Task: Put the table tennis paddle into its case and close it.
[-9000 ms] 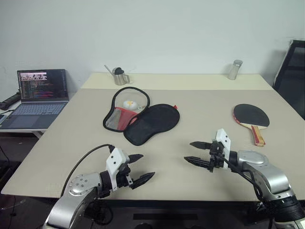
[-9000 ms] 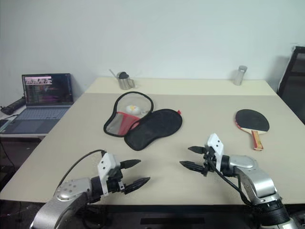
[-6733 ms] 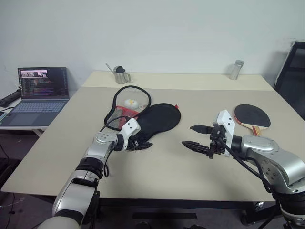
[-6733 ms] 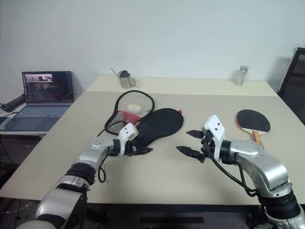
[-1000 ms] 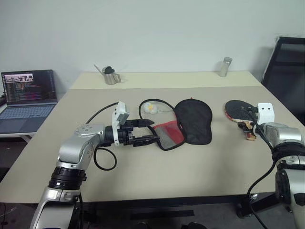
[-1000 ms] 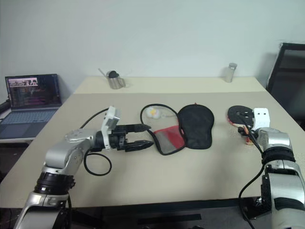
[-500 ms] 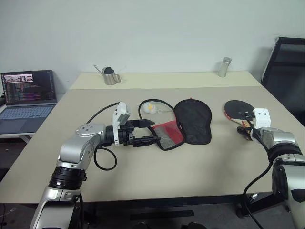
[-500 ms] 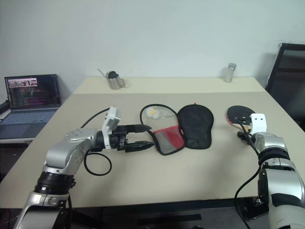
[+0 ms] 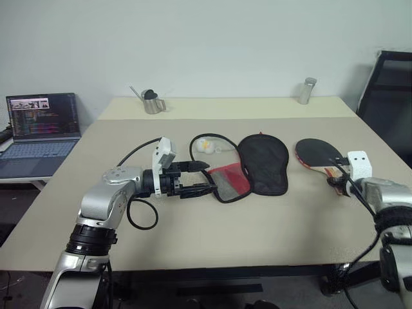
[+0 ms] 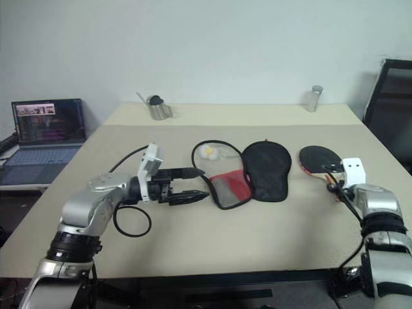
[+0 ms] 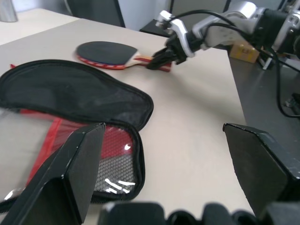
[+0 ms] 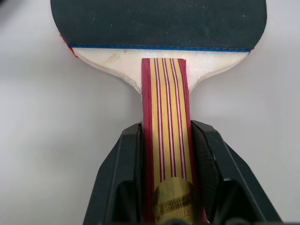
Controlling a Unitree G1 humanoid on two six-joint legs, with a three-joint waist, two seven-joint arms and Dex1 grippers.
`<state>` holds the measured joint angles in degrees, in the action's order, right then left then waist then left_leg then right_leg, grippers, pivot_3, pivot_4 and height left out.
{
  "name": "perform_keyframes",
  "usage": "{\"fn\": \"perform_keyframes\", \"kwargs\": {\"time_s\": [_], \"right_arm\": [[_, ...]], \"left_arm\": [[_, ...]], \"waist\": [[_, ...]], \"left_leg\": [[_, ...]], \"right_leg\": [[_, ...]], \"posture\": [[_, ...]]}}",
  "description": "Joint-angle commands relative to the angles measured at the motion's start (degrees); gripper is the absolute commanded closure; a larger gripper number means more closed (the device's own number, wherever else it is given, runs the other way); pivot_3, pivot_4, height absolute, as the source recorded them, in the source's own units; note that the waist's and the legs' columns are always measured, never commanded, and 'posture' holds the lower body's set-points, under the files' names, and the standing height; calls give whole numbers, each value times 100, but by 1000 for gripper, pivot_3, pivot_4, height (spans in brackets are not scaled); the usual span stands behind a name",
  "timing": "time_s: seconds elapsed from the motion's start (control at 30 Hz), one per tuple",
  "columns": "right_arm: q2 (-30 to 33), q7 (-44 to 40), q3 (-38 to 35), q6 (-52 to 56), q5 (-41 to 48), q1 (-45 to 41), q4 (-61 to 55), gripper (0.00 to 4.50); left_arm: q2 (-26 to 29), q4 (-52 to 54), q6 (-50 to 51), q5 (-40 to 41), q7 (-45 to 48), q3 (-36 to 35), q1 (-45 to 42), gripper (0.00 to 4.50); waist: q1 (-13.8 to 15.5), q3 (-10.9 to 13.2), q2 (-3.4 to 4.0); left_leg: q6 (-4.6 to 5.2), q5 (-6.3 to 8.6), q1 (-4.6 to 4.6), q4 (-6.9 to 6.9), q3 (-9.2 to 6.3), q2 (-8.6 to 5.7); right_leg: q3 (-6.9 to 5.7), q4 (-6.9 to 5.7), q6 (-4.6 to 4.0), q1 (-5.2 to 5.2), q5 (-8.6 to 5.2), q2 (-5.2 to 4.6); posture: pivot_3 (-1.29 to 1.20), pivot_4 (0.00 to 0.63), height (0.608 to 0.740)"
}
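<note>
Your right gripper (image 12: 166, 154) is pinching the striped wooden handle of the table tennis paddle with the round black rubber face and red edge (image 9: 318, 153), its two black fingers (image 12: 123, 168) pressing either side of the handle. The paddle is lying at the right side of the beige worktop (image 9: 270, 219), close beside the case. A round gold label is showing at the handle's butt; its writing is too small to read. Your left gripper (image 9: 198, 178) is hovering with its fingers spread wide, just beside the open black-and-red paddle-shaped fabric case with mesh pocket (image 9: 248, 167), which is lying at the worktop's centre with a small yellow-white duck charm (image 9: 205, 145) near its far rim. An open laptop (image 9: 40, 132) is displaying unreadable text lines.
</note>
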<state>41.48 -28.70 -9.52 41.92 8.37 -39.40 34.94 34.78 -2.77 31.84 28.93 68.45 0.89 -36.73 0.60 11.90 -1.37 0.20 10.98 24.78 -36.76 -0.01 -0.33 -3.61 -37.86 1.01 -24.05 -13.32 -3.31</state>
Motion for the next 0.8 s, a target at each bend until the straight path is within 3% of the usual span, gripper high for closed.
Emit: {"fn": "perform_keyframes", "kwargs": {"time_s": [0.03, 0.27, 0.4, 0.6, 0.8], "right_arm": [[269, -165, -305, 1302, 414, 909, -1987, 3324], [128, -2, -1177, 3395, 1142, 2627, -5308, 3324], [-87, 154, -1368, 3820, 1261, 2946, -5861, 3325], [-201, 292, -1220, 3662, 1193, 2798, -5654, 3325], [-173, 285, -953, 3434, 1169, 2520, -5330, 1392]], "left_arm": [[12, 187, -93, 77, 106, -2, -66, 101], [-65, 245, -61, 110, 254, 150, -62, 101], [-69, 307, -15, 188, 458, 210, -69, 101], [-5, 405, -158, 94, 753, 336, -92, 101], [87, 489, -232, 32, 758, 325, -32, 101]], "waist": [[36, 0, 0], [28, -1, 2], [11, -1, 2], [-7, -1, 1], [-31, -1, 1]], "left_leg": [[-1, 1, 1, -1, -1, 0], [-1, 2, -4, -7, -14, 7], [-3, 3, -6, -10, -12, 10], [-3, 4, -5, -12, -10, 8], [-2, 4, -5, -13, -9, 8]], "right_leg": [[0, 1, 0, 0, 0, 0], [5, -7, 0, -1, 0, 1], [6, -6, 1, 0, 0, 4], [6, -2, 0, 0, 1, 4], [7, -3, 1, -1, 1, 5]], "posture": [[0, 150, 740], [0, 150, 740], [0, 150, 740], [0, 150, 740], [0, 150, 740]]}}
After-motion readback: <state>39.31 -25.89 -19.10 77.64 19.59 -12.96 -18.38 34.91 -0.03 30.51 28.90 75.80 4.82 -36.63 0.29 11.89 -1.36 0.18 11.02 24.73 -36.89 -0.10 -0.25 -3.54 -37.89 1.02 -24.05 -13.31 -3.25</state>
